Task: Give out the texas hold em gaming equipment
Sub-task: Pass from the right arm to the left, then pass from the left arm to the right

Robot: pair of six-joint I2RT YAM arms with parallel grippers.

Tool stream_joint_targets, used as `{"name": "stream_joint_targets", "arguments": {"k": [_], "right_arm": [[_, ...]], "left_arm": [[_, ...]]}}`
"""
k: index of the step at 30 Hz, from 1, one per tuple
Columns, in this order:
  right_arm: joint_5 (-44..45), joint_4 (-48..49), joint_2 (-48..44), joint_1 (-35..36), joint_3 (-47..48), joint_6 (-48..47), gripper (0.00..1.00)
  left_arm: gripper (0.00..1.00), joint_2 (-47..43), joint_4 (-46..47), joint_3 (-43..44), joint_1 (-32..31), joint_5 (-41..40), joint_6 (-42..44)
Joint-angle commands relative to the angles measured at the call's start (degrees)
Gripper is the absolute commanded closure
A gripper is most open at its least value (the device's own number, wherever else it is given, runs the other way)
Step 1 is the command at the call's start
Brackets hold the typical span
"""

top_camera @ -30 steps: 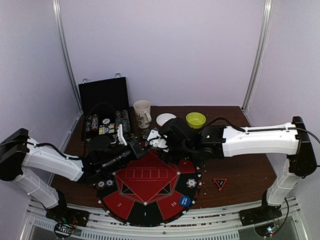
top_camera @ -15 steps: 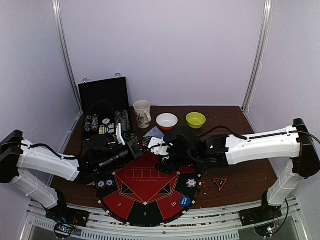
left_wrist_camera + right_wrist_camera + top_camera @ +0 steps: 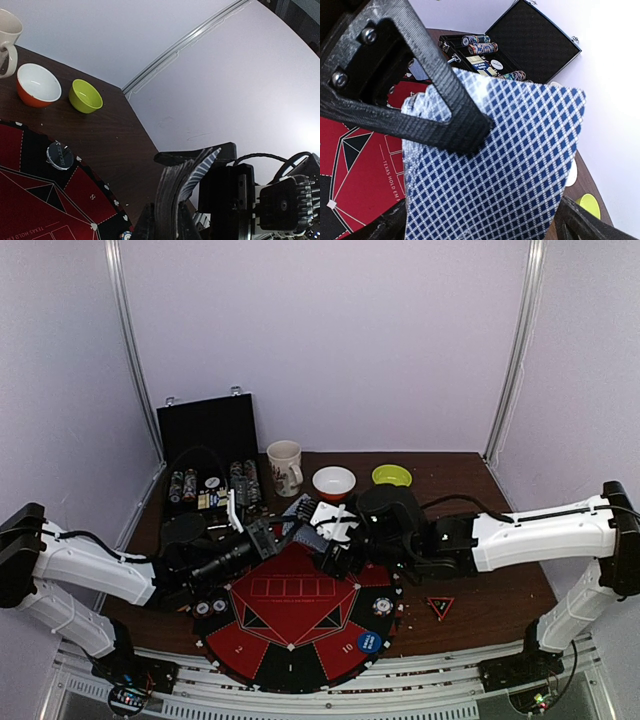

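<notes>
Shows the right gripper (image 3: 328,552) spread wide at mid-frame in the top view, where it also was a second ago. Leaves the playing cards (image 3: 172,192) pinched in the closed left gripper (image 3: 274,537), just above the mat's (image 3: 295,615) upper edge, with one right finger crossing them unclamped. Stands the playing cards on end: long axis up the left wrist frame, tops fanning rightward, backs toward the right wrist camera.

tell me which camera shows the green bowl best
Left wrist: the green bowl is whole and unobstructed beside the orange bowl. Top external shows it small, its near edge behind the right arm. Right wrist catches only a sliver.
</notes>
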Motion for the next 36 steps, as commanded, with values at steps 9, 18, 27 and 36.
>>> {"name": "stream_joint_targets", "arguments": {"k": [9,18,27,36], "right_arm": [[-0.83,2.84,2.41,-0.34,1.61,0.93,0.21],[-1.02,4.24,1.69,-0.31,1.14,3.10,0.08],[-0.32,5.27,1.74,-0.26,0.55,4.56,0.36],[0.81,2.44,1.87,-0.31,1.85,3.11,0.45]], "left_arm": [[1.00,0.65,5.56,-0.50,0.70,0.67,-2.07],[1.00,1.21,6.38,-1.02,0.89,0.34,-3.05],[1.00,1.51,7.07,-1.01,1.05,0.96,-3.25],[0.88,3.06,9.91,-1.59,1.33,3.09,-3.81]]}}
